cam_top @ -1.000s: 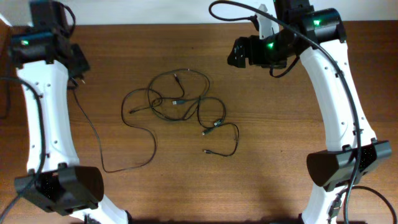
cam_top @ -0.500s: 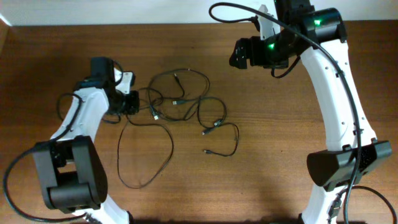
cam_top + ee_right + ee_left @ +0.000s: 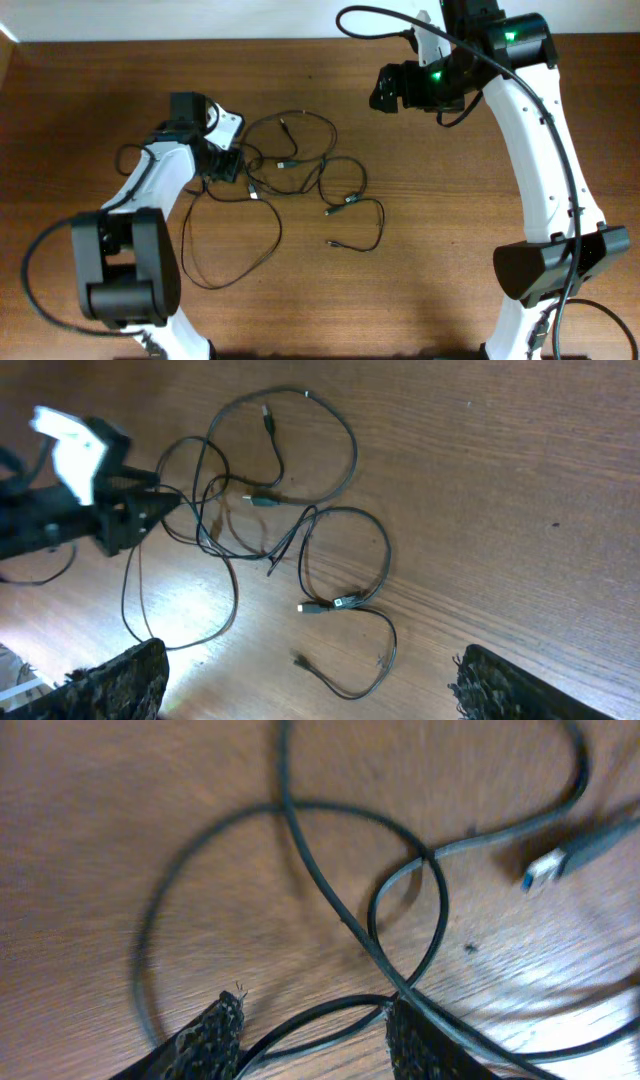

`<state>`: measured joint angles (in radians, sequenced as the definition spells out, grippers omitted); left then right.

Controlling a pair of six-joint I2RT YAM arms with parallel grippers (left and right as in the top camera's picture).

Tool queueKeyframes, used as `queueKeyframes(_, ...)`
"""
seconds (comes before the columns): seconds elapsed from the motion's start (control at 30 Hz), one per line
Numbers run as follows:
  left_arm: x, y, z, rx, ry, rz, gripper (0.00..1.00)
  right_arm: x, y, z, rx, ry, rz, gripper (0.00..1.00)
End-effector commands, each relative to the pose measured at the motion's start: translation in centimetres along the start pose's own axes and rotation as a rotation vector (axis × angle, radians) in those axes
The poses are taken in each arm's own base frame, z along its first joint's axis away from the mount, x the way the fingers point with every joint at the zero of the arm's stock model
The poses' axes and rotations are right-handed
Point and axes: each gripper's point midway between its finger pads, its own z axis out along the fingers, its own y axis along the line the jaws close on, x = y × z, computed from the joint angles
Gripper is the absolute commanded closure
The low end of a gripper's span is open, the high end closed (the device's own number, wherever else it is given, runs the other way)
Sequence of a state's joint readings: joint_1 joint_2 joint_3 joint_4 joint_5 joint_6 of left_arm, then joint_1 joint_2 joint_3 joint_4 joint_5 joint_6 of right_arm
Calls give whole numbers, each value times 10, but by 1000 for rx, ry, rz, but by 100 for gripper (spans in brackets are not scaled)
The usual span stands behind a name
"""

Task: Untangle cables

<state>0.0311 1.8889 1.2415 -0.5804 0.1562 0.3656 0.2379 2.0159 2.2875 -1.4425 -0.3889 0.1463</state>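
Tangled cables [image 3: 287,163] are shown whole overhead; a plug [image 3: 548,868] is resolved at either wrist. Left end effector [image 3: 312,1038] is parted, right end effector [image 3: 310,670] spread wide.

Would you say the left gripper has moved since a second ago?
Yes: the left gripper swung right across the table from its left side, reaching the cables.

Brown wooden table [image 3: 420,290] — pale strip [image 3: 200,18] beyond far edge

Cables [image 3: 290,165] black; plug [image 3: 548,868] at 3 o'clock in L wrist view silver-blue. Table [image 3: 420,250] mid-brown w/ wood-grain streaks. L arm [image 3: 160,185] & R arm [image 3: 540,130] white w/ black joints; green light [image 3: 434,72] at 1 o'clock. L end effector [image 3: 310,1035] pads [image 3: 205,1045] dark, woven-look texture.
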Motion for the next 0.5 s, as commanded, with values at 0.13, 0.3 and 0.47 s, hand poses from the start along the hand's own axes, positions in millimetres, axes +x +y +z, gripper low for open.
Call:
queueKeyframes(0.13, 20, -5, 28, 35, 80, 134, 50, 0, -8, -2, 38, 2, -4, 7)
queueKeyframes(0.3, 16, -2, 28, 28, 60, 221, 51, 0, -8, -2, 38, 2, -4, 7)
queueKeyframes(0.47, 14, -2, 37, 27, 54, 225, 53, 0, -8, -2, 38, 2, -4, 7)
